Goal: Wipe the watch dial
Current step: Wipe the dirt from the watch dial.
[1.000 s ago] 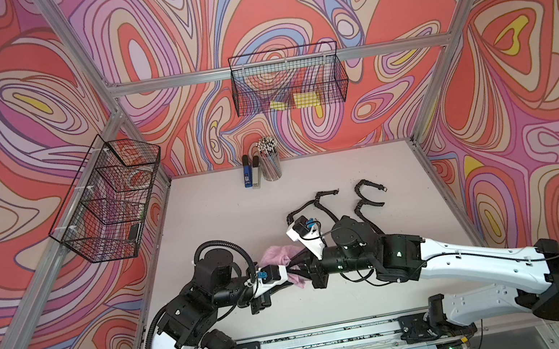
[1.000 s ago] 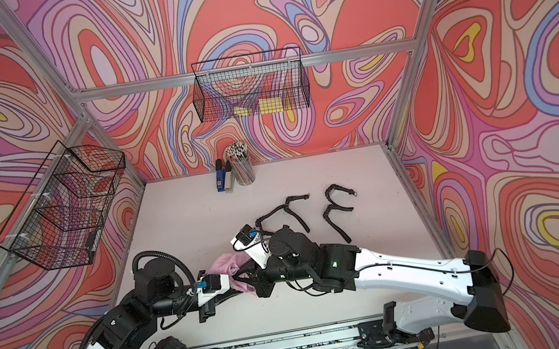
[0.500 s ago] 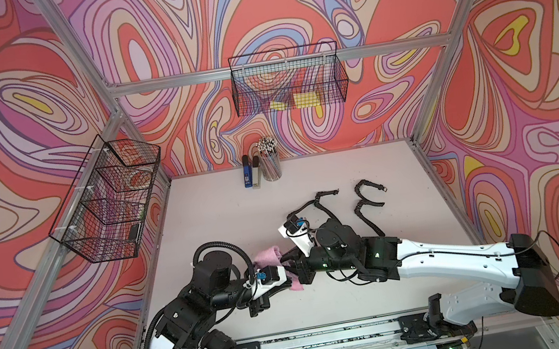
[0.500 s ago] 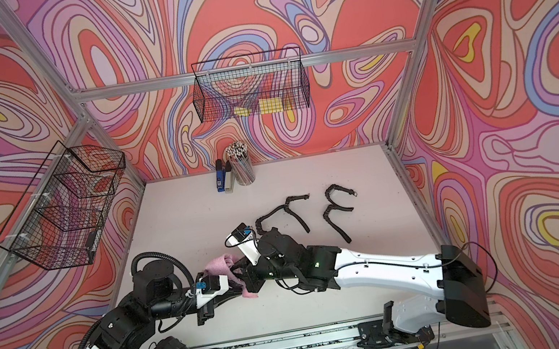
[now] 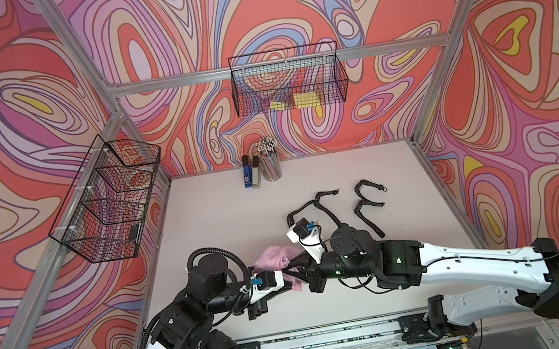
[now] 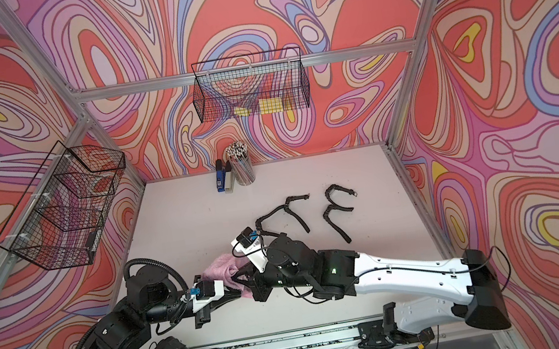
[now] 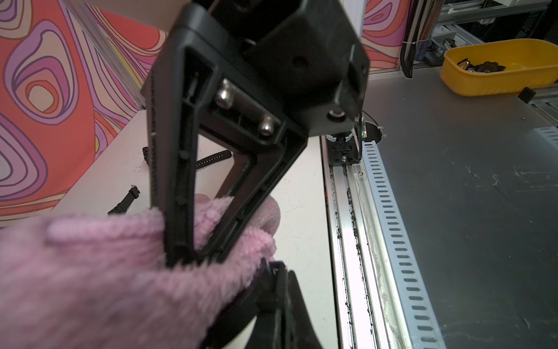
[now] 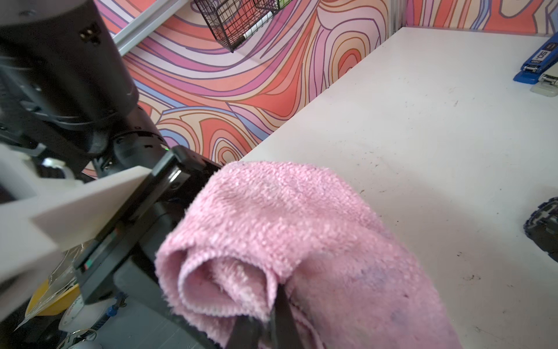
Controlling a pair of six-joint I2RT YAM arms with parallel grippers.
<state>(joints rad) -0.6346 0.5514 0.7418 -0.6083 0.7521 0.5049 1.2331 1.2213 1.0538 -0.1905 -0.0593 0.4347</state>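
Observation:
A pink cloth (image 5: pixel 271 254) (image 6: pixel 218 265) hangs bunched between my two grippers at the front middle of the table (image 5: pixel 327 175). My right gripper (image 5: pixel 291 268) (image 8: pixel 279 290) is shut on a fold of the pink cloth (image 8: pixel 287 211). My left gripper (image 5: pixel 289 284) (image 7: pixel 277 269) is shut, and its tips press into the lower edge of the cloth (image 7: pixel 90 272). The right gripper's black fingers (image 7: pixel 178 211) stand just in front of them. The watch dial is hidden. The cloth covers whatever sits at the left tips.
Black watch strap pieces (image 5: pixel 329 209) (image 5: pixel 369 199) lie behind the right arm. A blue stapler (image 5: pixel 247 173) and a pencil cup (image 5: pixel 270 161) stand at the back wall. Wire baskets (image 5: pixel 287 79) (image 5: pixel 107 199) hang on the walls. A yellow tub (image 7: pixel 498 69) sits beyond the front rail.
The right arm reached left with the cloth across the left gripper's tips, then drew its rear part back. The cloth bunch has shifted slightly. The left arm has barely moved.

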